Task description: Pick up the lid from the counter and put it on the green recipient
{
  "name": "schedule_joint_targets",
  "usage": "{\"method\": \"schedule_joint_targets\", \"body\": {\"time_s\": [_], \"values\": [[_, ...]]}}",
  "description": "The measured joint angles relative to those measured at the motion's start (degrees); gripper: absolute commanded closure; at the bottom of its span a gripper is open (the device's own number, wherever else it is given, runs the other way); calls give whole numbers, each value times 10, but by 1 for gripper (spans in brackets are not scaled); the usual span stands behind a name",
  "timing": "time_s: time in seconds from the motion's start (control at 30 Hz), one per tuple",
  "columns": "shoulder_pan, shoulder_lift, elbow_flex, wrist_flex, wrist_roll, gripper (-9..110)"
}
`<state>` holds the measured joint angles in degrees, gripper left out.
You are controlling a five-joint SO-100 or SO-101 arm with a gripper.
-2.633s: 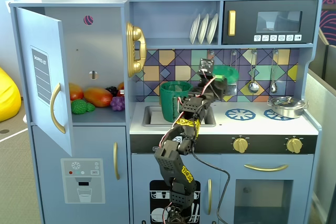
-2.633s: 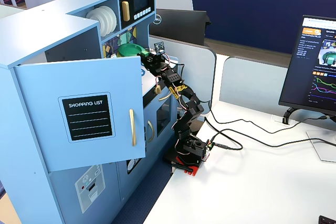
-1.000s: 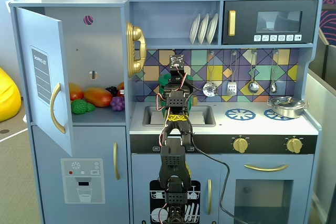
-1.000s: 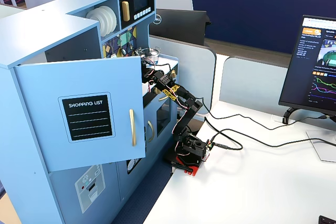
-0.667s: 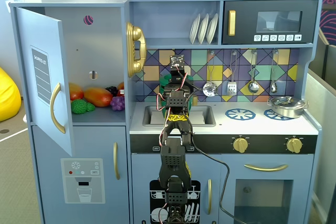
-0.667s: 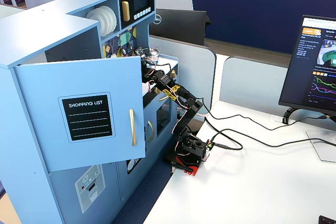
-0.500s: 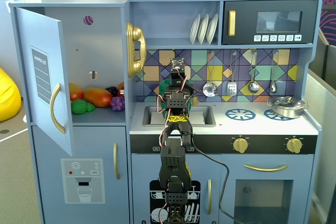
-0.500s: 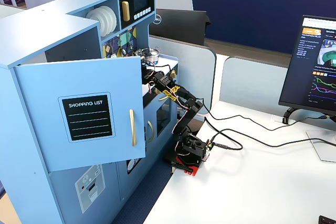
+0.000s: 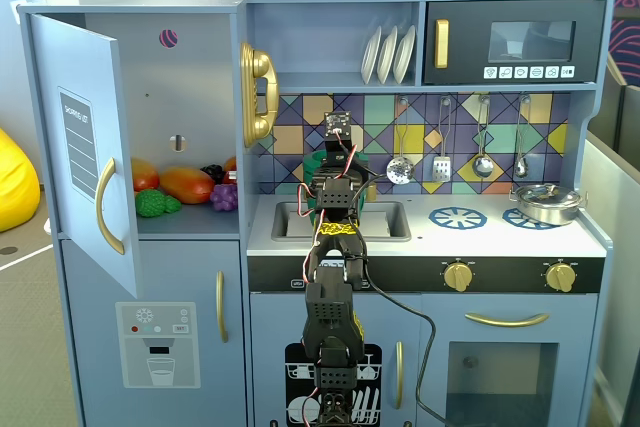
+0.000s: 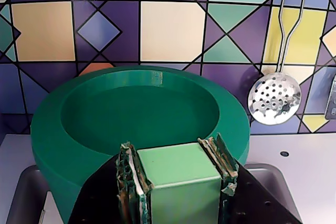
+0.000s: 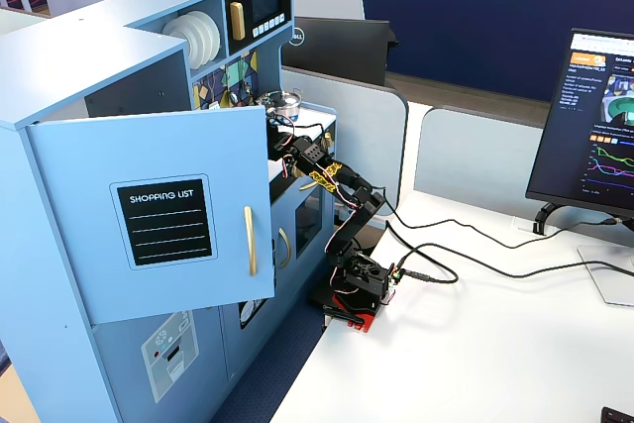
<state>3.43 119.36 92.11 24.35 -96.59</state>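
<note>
Green lid and green recipient

In the wrist view the lid, a round dark green disc with a raised rim and a paler green block handle, lies level over the green recipient. The recipient's dark green wall shows just beneath the rim, and its body is mostly hidden.

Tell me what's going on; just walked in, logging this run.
The arm's gripper is shut on the pale green tab of the green lid, holding it over the dark green pot in the toy kitchen's sink. Whether the lid is fully seated can't be told; it isn't released yet.
</note>
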Motion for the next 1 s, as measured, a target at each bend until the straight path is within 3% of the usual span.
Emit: {"method": "schedule_joint_targets", "body": {"time_s": [0.27,0.6,1.0], "values": [[-10,0,0,-3,-11,101],[-5,0,0,-3,-11,69],[28,2,6,-3,4,60]]}}
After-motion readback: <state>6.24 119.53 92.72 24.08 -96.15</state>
